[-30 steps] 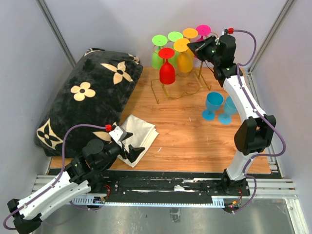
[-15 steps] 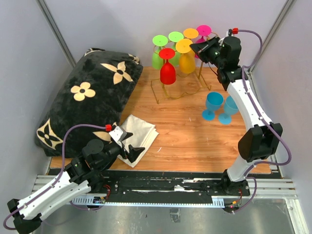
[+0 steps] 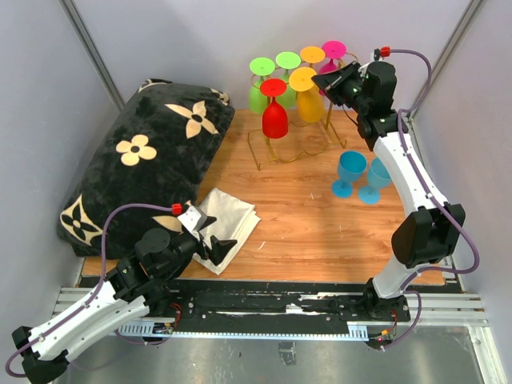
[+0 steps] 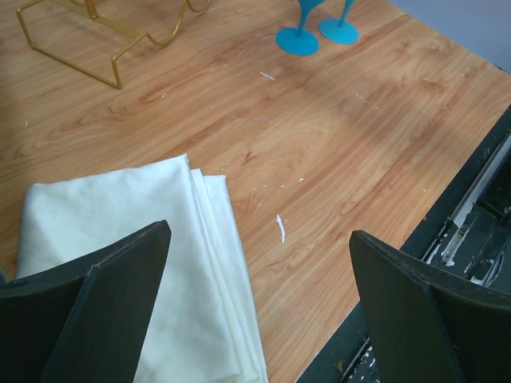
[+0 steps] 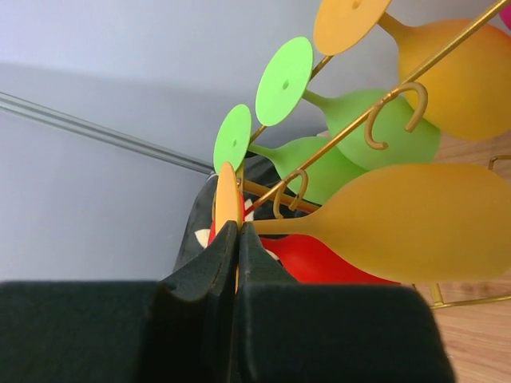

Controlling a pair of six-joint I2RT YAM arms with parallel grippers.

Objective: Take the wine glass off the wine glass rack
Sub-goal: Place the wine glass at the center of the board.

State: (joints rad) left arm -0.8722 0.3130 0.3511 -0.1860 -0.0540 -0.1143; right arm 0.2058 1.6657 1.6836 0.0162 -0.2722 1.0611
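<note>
My left gripper (image 4: 259, 233) hung low over the wooden table (image 4: 343, 136), well in front of the wine glass rack (image 5: 351, 128). Its fingers were spread wide with nothing between them. Under it lay a folded cream cloth (image 4: 136, 231), also well in front of the rack. Closer to the rack, off its right front corner, two blue wine glasses (image 3: 350, 170) stood upright on the wood, close together. To the rack's left lay a black cushion (image 3: 152, 152) with cream flowers.

On the rack itself the glasses hung foot up and bowl down. A red wine glass (image 3: 274, 118) hung at the front, two green wine glasses (image 5: 343, 108) behind it, and a pink wine glass (image 3: 334, 50) at the far right end. The yellow wine glass (image 5: 399, 227) was off its hook, beside the rack's top rail, just right of the red one.

My right gripper (image 5: 237, 239) was up at the rack's top, on its right side. Its fingers were pressed together on the edge of the yellow glass's round foot, with the thin disc pinched between the tips. The stem and bowl reached away beyond them.
</note>
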